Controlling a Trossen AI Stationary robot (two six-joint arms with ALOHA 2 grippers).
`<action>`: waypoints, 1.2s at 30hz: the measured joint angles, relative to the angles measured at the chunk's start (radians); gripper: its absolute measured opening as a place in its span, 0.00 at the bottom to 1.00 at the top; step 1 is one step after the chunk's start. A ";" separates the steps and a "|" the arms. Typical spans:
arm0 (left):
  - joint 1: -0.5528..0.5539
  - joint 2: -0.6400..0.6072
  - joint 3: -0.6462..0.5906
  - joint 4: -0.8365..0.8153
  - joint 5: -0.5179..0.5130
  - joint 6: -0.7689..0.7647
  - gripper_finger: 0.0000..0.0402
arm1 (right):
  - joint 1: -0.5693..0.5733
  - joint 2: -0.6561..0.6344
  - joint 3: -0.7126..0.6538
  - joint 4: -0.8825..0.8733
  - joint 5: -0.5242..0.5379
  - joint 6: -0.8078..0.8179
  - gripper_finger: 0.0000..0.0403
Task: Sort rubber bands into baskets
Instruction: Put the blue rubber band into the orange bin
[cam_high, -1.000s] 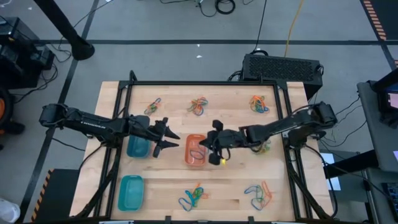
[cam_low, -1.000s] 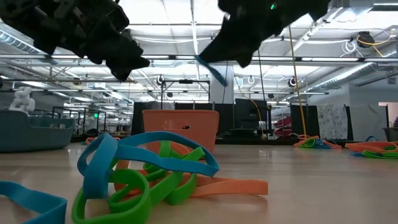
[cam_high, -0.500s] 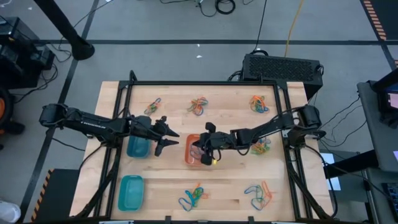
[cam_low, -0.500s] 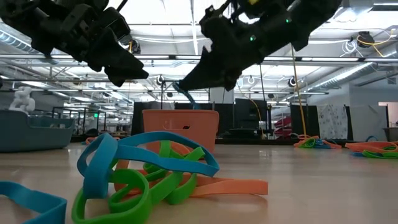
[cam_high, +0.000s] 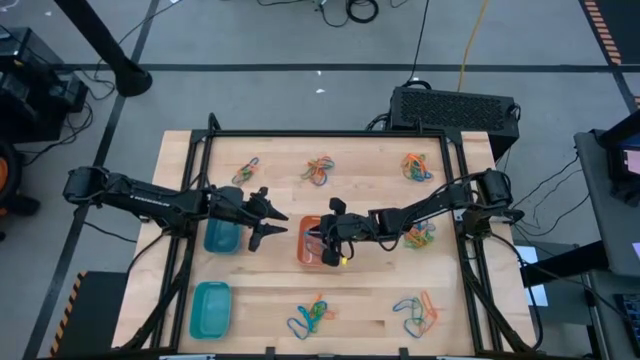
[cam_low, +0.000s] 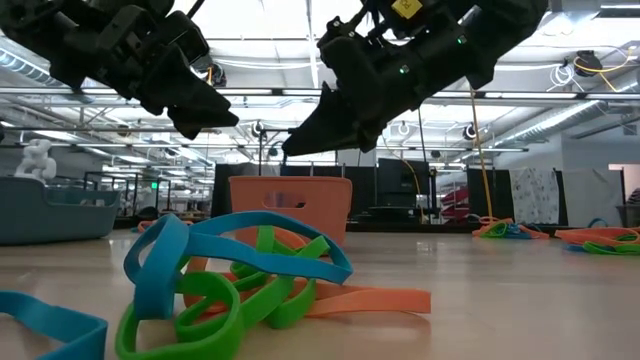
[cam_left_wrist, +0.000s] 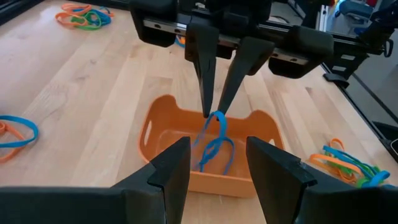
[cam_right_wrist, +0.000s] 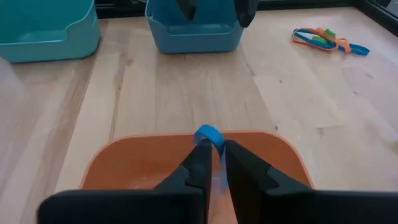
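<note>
The orange basket (cam_high: 315, 242) stands at the table's middle. My right gripper (cam_high: 326, 243) hangs just over it, shut on a blue rubber band (cam_left_wrist: 214, 146) whose loop drops inside the basket. My left gripper (cam_high: 273, 229) hovers open to the basket's left, facing it, with nothing between its fingers. A small blue basket (cam_high: 221, 236) sits under the left arm, and a teal basket (cam_high: 210, 308) stands near the front left. Piles of mixed rubber bands lie on the table at the back (cam_high: 318, 170) and front (cam_high: 312, 315). My right gripper pinches the top of the blue rubber band's loop (cam_left_wrist: 216, 116) between its two fingertips. The fingers slant down from the table's right side. The band hangs slack below them, its lower part (cam_left_wrist: 216, 158) down inside the orange basket.
More rubber band piles (cam_high: 420, 235) lie at the back left (cam_high: 245, 170), back right (cam_high: 415, 167), front right (cam_high: 415, 312) and under the right arm. A black frame rail (cam_high: 330, 133) borders the table. Bare wood lies between the baskets and the piles.
My right gripper has come down and toward the table's left, from above the orange basket's right edge to just over its inside. The blue band it carries has sunk with it into the basket.
</note>
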 joint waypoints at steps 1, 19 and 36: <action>0.000 0.000 0.000 0.000 0.000 0.000 0.41 | -0.001 0.000 0.000 0.000 0.000 -0.001 0.13; 0.000 0.000 -0.001 -0.024 0.000 -0.002 0.41 | -0.006 -0.124 0.076 -0.395 -0.002 -0.083 0.21; 0.000 0.000 -0.001 0.024 -0.004 -0.028 0.41 | -0.324 -0.373 0.083 -0.803 -0.097 -0.052 0.21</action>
